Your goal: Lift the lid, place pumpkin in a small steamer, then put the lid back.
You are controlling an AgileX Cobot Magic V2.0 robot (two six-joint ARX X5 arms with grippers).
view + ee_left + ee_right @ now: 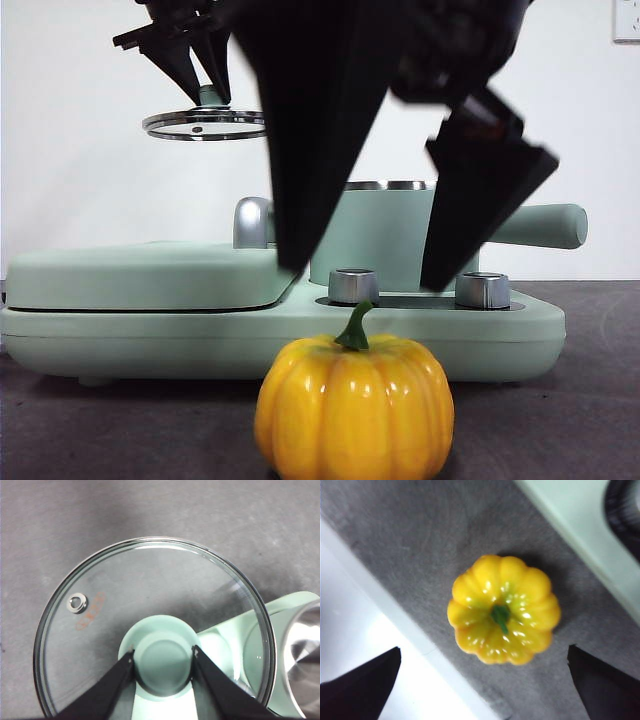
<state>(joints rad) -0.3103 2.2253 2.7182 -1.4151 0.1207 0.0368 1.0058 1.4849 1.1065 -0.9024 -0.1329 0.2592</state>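
Note:
My left gripper (208, 85) is shut on the mint-green knob (163, 660) of the round glass lid (205, 125) and holds it in the air, up and to the left of the small steamer (385, 235). The lid's steel rim (100, 560) fills the left wrist view. The steamer stands open on the appliance, its long handle (545, 225) pointing right. The yellow-orange pumpkin (353, 405) with a green stem sits on the grey table in front of the appliance. My right gripper (370, 270) is open and hangs above the pumpkin (503, 609), apart from it.
The wide flat mint-green cover (150, 275) with a chrome handle (252, 222) lies on the left of the appliance base (300, 345). Two steel dials (353, 286) stand in front of the steamer. The table's white front edge (385, 645) runs close to the pumpkin.

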